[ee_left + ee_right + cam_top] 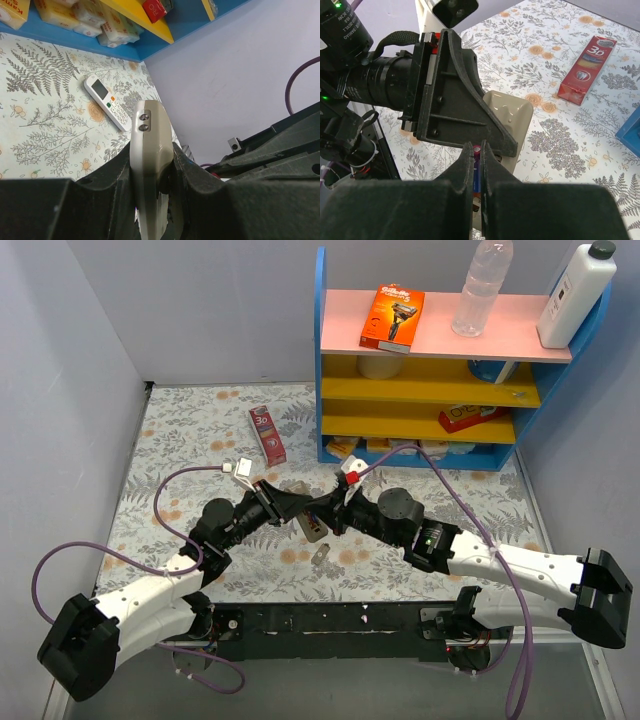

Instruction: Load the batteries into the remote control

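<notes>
My left gripper is shut on a beige remote control and holds it on edge above the table. In the right wrist view the remote sits behind the left gripper's black finger. My right gripper is shut on nothing, its tips at a slim blue-purple battery that sits in the remote. In the top view the two grippers meet at the table's middle, with the right gripper next to the remote. The battery compartment is visible in the top view.
A small grey cover piece lies on the floral table below the grippers. A white remote lies near the blue shelf. A red toothpaste box lies at the back. The shelf holds a razor pack and bottles.
</notes>
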